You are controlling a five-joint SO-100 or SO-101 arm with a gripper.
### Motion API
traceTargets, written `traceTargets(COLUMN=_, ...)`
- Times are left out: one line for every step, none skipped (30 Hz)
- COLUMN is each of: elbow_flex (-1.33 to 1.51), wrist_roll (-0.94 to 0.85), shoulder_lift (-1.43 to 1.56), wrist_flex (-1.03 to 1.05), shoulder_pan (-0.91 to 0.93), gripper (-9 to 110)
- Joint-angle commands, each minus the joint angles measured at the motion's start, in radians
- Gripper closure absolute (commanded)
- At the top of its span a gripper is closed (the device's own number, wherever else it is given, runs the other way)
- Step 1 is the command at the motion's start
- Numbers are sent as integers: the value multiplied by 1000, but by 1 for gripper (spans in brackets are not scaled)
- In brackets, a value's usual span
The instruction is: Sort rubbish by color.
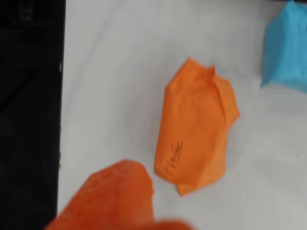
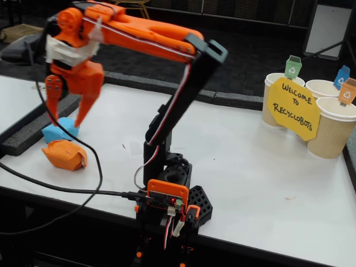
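An orange crumpled paper wad [image 2: 64, 154] lies at the left of the white table, with a light blue wad [image 2: 57, 132] just behind it. The wrist view shows the orange wad [image 1: 196, 129] in the centre and the blue wad [image 1: 288, 48] at the top right corner. My orange gripper [image 2: 67, 121] hangs open above the two wads with nothing between its fingers. One finger [image 1: 110, 196] enters the wrist view at the bottom left, apart from the orange wad.
Three paper cups [image 2: 334, 130] with small coloured tags stand at the far right behind a yellow sign [image 2: 293, 108]. A black foam strip [image 2: 22, 136] borders the table's left edge. The arm's base [image 2: 169, 194] and a black cable [image 2: 67, 189] sit at the front.
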Motion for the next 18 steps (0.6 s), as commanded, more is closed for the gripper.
traceTargets(elbow_flex=-216, wrist_roll=2, shoulder_lift=-86, wrist_flex=18, shoulder_pan=-48, gripper=94)
traceTargets(elbow_flex=-239, wrist_roll=0, shoulder_lift=-121, wrist_flex=26, shoulder_pan=-64, gripper=94)
traceTargets(elbow_flex=-261, wrist_roll=-11, shoulder_lift=-155, wrist_flex=37, shoulder_pan=-81, gripper=94)
traceTargets(elbow_flex=-278, wrist_roll=-26, shoulder_lift=-183, wrist_flex=46, shoulder_pan=-95, gripper=94)
traceTargets(elbow_flex=-295, wrist_roll=-34, shoulder_lift=-209, wrist_flex=51, shoulder_pan=-104, gripper=94)
traceTargets(elbow_flex=-307, wrist_roll=-43, shoulder_lift=-229, wrist_flex=54, shoulder_pan=-109, gripper=94)
traceTargets(elbow_flex=-316, wrist_roll=-66, shoulder_lift=-250, wrist_flex=63, shoulder_pan=-117, gripper=94)
traceTargets(elbow_flex=-321, wrist_roll=-94, shoulder_lift=-265, wrist_flex=74, shoulder_pan=-123, gripper=94)
traceTargets(elbow_flex=-321, wrist_roll=-117, shoulder_lift=-279, wrist_flex=81, shoulder_pan=-130, gripper=94)
traceTargets(elbow_flex=-322, wrist_roll=-144, shoulder_lift=-298, wrist_flex=97, shoulder_pan=-138, gripper=94)
traceTargets(elbow_flex=-322, wrist_roll=-161, shoulder_lift=-314, wrist_flex=106, shoulder_pan=-144, gripper=94)
traceTargets(elbow_flex=-322, wrist_roll=-170, shoulder_lift=-325, wrist_flex=112, shoulder_pan=-146, gripper=94)
traceTargets(elbow_flex=-322, wrist_roll=-173, shoulder_lift=-336, wrist_flex=114, shoulder_pan=-146, gripper=94)
traceTargets(elbow_flex=-322, wrist_roll=-175, shoulder_lift=-345, wrist_flex=114, shoulder_pan=-146, gripper=94)
traceTargets(elbow_flex=-322, wrist_roll=-179, shoulder_lift=-353, wrist_flex=117, shoulder_pan=-146, gripper=94)
traceTargets(elbow_flex=-322, wrist_roll=-186, shoulder_lift=-357, wrist_flex=123, shoulder_pan=-149, gripper=94)
traceTargets(elbow_flex=-324, wrist_roll=-187, shoulder_lift=-359, wrist_flex=123, shoulder_pan=-152, gripper=94)
traceTargets(elbow_flex=-330, wrist_roll=-187, shoulder_lift=-359, wrist_flex=118, shoulder_pan=-150, gripper=94)
